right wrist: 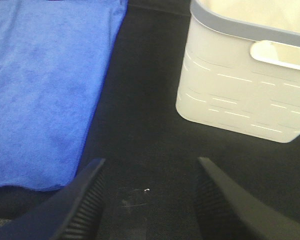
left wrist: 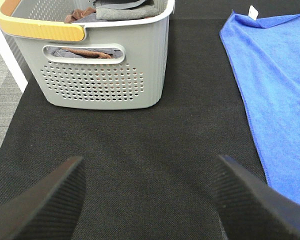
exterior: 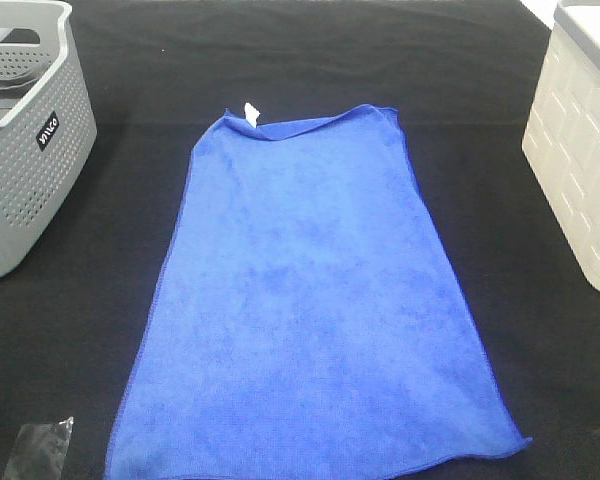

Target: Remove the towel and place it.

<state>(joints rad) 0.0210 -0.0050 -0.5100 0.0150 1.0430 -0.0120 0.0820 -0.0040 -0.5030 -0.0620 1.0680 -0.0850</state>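
Note:
The royal-blue towel (exterior: 315, 300) lies spread flat on the black table in the middle of the exterior view, its small white tag (exterior: 251, 113) at the far left corner. It also shows in the left wrist view (left wrist: 277, 95) and in the right wrist view (right wrist: 45, 85). My left gripper (left wrist: 150, 200) is open and empty over bare black table between the grey basket and the towel's left edge. My right gripper (right wrist: 150, 200) is open and empty over black table between the towel's near right corner and the white basket. Neither gripper shows in the exterior view.
A grey perforated basket (exterior: 25, 150) with a yellow handle (left wrist: 40, 27) and clothes inside stands at the left. A white basket (exterior: 580, 150) with a grey rim stands at the right; it also shows in the right wrist view (right wrist: 240, 85). A clear plastic scrap (exterior: 40, 445) lies front left.

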